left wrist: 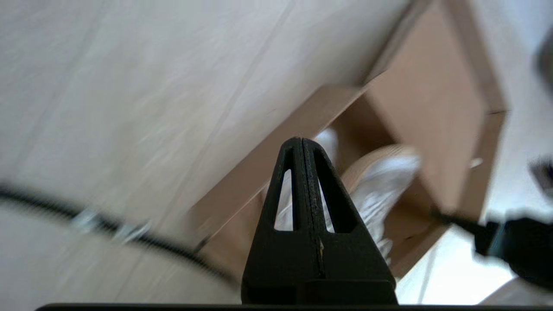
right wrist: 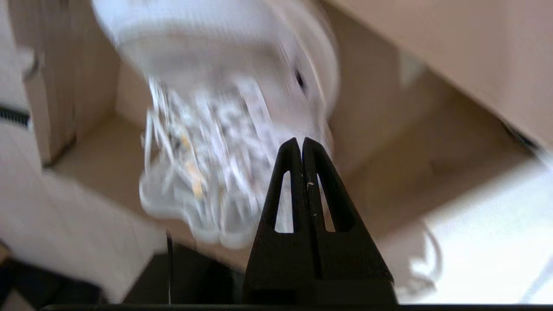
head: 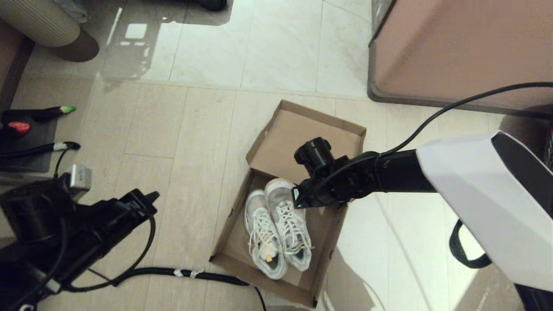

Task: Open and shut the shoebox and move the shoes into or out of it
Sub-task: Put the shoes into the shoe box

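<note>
The brown cardboard shoebox [head: 228,233] lies open on the floor, its lid [head: 302,138] folded back at the far end. The pair of white lace-up shoes [head: 276,229] sits side by side inside it, toes toward the lid. My right gripper [head: 297,195] hangs shut and empty over the box beside the toes; in the right wrist view its tips [right wrist: 301,140] sit just above the shoes [right wrist: 207,129]. My left gripper [head: 151,198] is off to the box's left, shut and empty [left wrist: 301,140], pointing at the shoebox wall [left wrist: 259,164] and the shoes [left wrist: 380,185].
A large pinkish-brown cabinet [head: 453,47] stands at the far right. A black corrugated cable [head: 173,273] runs along the floor to the box's near left corner. A dark mat [head: 30,147] with red and green items lies at the far left, beyond it a ribbed beige cylinder [head: 39,21].
</note>
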`<state>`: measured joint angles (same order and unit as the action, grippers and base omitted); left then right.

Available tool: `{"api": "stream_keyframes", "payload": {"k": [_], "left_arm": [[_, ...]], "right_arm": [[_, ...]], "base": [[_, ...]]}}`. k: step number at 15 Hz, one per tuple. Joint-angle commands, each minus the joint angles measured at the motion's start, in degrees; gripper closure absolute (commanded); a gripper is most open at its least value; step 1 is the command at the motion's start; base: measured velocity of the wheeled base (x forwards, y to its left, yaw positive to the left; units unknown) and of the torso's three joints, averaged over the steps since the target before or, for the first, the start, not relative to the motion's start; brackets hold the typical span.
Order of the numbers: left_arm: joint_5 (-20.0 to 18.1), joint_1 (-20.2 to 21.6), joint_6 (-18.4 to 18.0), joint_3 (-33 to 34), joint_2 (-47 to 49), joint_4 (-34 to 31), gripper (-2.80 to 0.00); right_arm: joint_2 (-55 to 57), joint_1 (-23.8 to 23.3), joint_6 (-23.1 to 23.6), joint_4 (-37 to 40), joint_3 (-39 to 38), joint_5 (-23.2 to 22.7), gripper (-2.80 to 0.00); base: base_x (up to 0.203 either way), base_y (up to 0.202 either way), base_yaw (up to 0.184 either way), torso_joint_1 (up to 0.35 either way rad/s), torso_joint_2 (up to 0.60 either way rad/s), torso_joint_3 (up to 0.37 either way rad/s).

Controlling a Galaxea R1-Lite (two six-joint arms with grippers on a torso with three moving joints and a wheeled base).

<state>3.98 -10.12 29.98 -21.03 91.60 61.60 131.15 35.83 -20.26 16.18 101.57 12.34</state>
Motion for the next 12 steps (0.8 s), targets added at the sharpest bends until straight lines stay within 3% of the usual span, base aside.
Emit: {"api": "stream_keyframes", "payload": {"k": [1,4,5,7,10,12], "left_arm": [[0.0,-2.2,0.7,-4.2,4.2,0.4,0.0],[-0.4,-7.0,1.5,-7.6,9.1,0.4,0.0],[-2.2,-7.6,1.5,-8.2,10.4,0.4,0.0],[-7.7,-7.4,1.4,-9.8,12.1,0.4,0.0],[-9.5,-7.2,0.9,-12.3,16.6,0.7,0.0],[-10.6,-7.2,0.5,-14.9,21.5,5.0,0.0]], "right_arm": [[-6.7,-0.1,-0.3,0.2,-5.2,0.1,0.0],[-13.1,-0.8,-0.7,0.3,-12.8,0.4,0.0],[-14.5,-1.2,-1.1,0.3,-15.0,0.5,0.0],[-17.5,-1.8,-3.0,0.3,-19.9,0.7,0.0],[-20.5,-3.3,-4.9,0.1,-27.0,1.1,0.0],[-20.8,-4.8,-5.1,-1.6,-29.3,2.7,0.0]], "base": [[0.0,0.0,0.0,0.0,0.0,0.0],[0.0,0.0,0.0,0.0,0.0,0.0],[0.0,0.0,0.0,0.0,0.0,0.0],[0.0,0.0,0.0,0.0,0.0,0.0],[0.0,0.0,0.0,0.0,0.0,0.0],[0.0,0.0,0.0,0.0,0.0,0.0]]}}
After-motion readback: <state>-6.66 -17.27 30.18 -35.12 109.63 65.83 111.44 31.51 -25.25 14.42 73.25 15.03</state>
